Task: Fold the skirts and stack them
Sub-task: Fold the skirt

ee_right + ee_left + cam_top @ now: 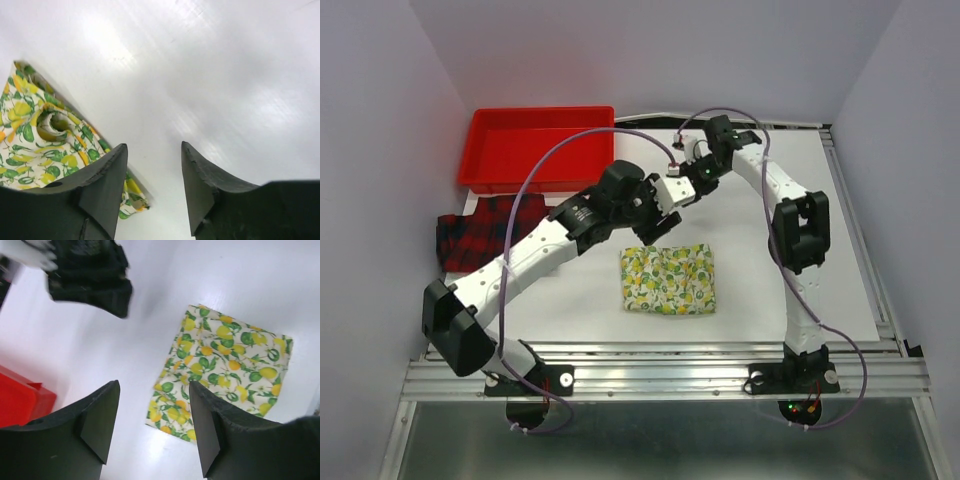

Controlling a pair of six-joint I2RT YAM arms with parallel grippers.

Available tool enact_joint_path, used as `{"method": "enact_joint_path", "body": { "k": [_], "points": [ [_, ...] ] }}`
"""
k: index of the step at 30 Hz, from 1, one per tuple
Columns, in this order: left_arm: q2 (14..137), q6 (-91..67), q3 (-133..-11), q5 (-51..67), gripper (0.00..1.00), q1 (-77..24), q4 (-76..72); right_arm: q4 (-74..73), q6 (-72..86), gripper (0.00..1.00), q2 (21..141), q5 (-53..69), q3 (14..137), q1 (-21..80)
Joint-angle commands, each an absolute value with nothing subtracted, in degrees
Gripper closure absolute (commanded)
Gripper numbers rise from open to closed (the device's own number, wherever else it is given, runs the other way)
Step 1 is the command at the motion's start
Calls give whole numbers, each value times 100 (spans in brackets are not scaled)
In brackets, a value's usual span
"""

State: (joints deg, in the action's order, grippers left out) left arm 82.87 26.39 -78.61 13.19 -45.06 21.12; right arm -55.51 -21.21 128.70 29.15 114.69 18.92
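Folded white lemon-print cloth skirt (667,280) lies on the white worktop (770,300), nearside of the red plastic tray (510,150); the rumpled red-and-black plaid skirt (458,238) sits at the tray's near-left corner. Left hand (154,390) and right hand (154,150) hang released, empty. Best spread the plaid flat before folding.

The left arm (535,250) hides part of the plaid skirt (465,235).

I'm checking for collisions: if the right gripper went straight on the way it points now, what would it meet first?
Most likely the bare table: the right gripper, open, frames only white surface. The lemon skirt lies off to one side.
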Motion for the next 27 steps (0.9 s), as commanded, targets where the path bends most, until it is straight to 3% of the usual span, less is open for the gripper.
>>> {"method": "enact_joint_path", "body": {
  "k": [1, 6, 12, 20, 27],
  "points": [
    [8306, 1504, -7051, 1854, 27, -4316, 1873, -5634, -1688, 47, 12114, 2654, 12103, 1802],
    [8577, 862, -6934, 2301, 23, -3868, 1486, -6134, -1757, 48, 11365, 2873, 11296, 1802],
    [9420, 1361, -7365, 2776, 21, -3656, 1546, -6126, -2012, 48, 10574, 3585, 9292, 1802],
    [10256, 2434, -7910, 2909, 21, -3656, 2039, -6039, -1987, 48, 10661, 4280, 8754, 1802],
    [10827, 2952, -8130, 2795, 37, -3639, 2389, -5897, -1925, 51, 11013, 4552, 8535, 1802]
  ]
}}
